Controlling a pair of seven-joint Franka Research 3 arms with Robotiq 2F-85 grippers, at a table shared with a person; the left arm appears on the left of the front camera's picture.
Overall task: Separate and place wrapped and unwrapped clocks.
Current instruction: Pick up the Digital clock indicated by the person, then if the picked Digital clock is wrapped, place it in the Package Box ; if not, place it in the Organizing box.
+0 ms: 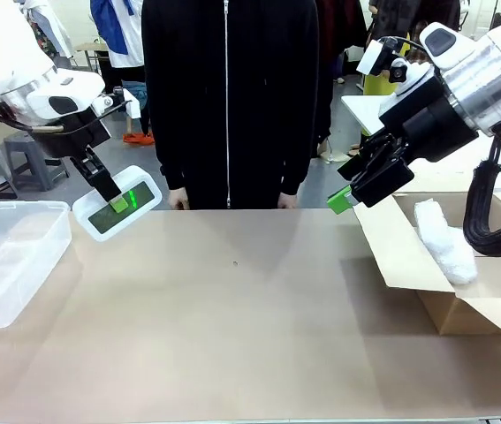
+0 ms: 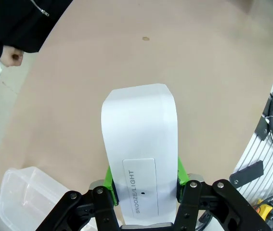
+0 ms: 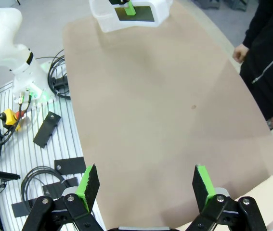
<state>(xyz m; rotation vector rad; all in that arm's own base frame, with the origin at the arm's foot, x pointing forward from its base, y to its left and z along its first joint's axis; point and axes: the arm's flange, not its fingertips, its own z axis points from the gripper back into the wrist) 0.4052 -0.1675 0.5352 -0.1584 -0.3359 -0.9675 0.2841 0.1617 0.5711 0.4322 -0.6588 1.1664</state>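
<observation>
Left gripper (image 1: pixel 119 202): pinching the bare clock (image 1: pixel 117 210) across its thickness, green pads pressed to the screen face and the back; held in the air above the table's far left part, just beside the tub's far right corner.
Clock: white, rounded, dark screen tilted toward the front camera; in the left wrist view (image 2: pixel 140 159) top face up, with a "SNOOZE/LIGHT" bar between the fingers.
Right gripper (image 1: pixel 345 198): spread wide, nothing between the pads (image 3: pixel 89 185); raised over the table's far right part, just beside the box's left flap.
Wrapped bundle (image 1: pixel 444 240): white bubble wrap, oblong, lying inside the box against its left wall.
Box (image 1: pixel 475 305): brown cardboard, flaps open, at the table's right edge.
Tub (image 1: pixel 7 256): clear plastic, at the table's left edge, nothing visible inside.
Table (image 1: pixel 250 327): brown top, a small dark speck near the middle.
Person (image 1: pixel 228 97): black zip jacket, standing at the far edge, both hands hanging down at the edge, well apart from both grippers.
</observation>
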